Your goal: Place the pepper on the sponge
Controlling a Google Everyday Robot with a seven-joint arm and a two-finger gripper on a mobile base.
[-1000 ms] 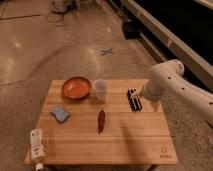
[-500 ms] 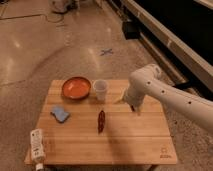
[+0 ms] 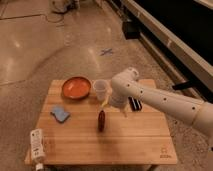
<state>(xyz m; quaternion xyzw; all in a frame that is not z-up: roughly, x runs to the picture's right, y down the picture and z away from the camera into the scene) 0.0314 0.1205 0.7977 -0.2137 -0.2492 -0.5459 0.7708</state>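
The tool (image 3: pixel 114 108), spread, is swinging in across the light wooden counter (image 3: pixel 135 142) and now hovering just beside the slender dark red chili pepper (image 3: pixel 101 120). That pepper is lying mid-counter, apart from the flat light blue sponge (image 3: pixel 60 113), so a grasp is probably nearing.
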